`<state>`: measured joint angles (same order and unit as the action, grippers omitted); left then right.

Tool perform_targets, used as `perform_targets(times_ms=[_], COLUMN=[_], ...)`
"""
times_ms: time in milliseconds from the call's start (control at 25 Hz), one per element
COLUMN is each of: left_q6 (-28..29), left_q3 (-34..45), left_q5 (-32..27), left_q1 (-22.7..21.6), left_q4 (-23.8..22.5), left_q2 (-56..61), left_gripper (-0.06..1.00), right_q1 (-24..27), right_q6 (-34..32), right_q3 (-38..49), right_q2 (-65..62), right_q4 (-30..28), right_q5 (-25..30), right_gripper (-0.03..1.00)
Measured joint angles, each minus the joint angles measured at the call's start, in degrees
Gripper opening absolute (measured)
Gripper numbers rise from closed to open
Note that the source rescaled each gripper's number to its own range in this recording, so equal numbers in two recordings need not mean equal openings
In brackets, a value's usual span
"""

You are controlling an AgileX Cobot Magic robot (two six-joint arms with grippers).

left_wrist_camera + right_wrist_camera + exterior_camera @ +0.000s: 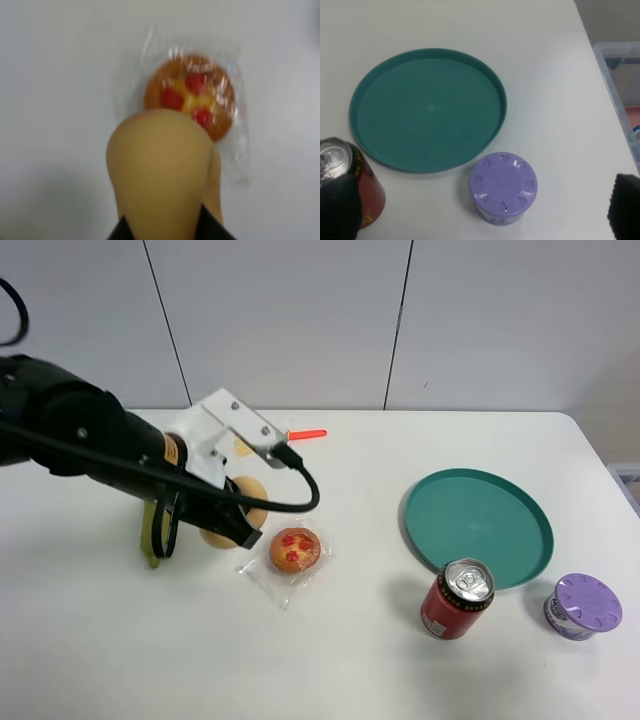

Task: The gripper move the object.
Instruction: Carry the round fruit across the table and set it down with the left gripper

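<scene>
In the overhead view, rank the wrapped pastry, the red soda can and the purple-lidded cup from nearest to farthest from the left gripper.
Measured from the left gripper, which is closed on the tan bread:
1. Wrapped pastry, just to the gripper's right.
2. Red soda can, well to the right.
3. Purple-lidded cup, far right, beyond the can.

Tan bread [160, 175], red-dotted pastry [296, 549], teal plate [478, 525], red can [447, 612], purple cup [582, 602]
</scene>
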<state>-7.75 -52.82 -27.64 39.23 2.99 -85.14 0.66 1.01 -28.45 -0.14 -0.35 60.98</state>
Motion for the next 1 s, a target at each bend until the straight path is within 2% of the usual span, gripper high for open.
perform_targets(times_ms=[320,520,680,1000], left_q6=[0.00,0.00,0.00,0.00], left_q3=[-11.84,-19.83,-28.70,-51.32], left_q5=[-0.37,3.82,6.91,10.50], left_q1=[0.00,0.00,0.00,0.46], left_q4=[0.16,0.16,0.16,0.16], left_q2=[-2.67,-10.07,-18.70,-36.65], left_gripper=[0.02,0.02,0.01,0.01], right_q1=[0.00,0.00,0.00,0.00], right_q6=[0.00,0.00,0.00,0.00], right_q3=[0.00,0.00,0.00,0.00], right_q2=[0.00,0.00,0.00,0.00], right_q4=[0.00,0.00,0.00,0.00], right_q5=[0.00,0.00,0.00,0.00], right_gripper=[1.00,1.00,1.00,1.00])
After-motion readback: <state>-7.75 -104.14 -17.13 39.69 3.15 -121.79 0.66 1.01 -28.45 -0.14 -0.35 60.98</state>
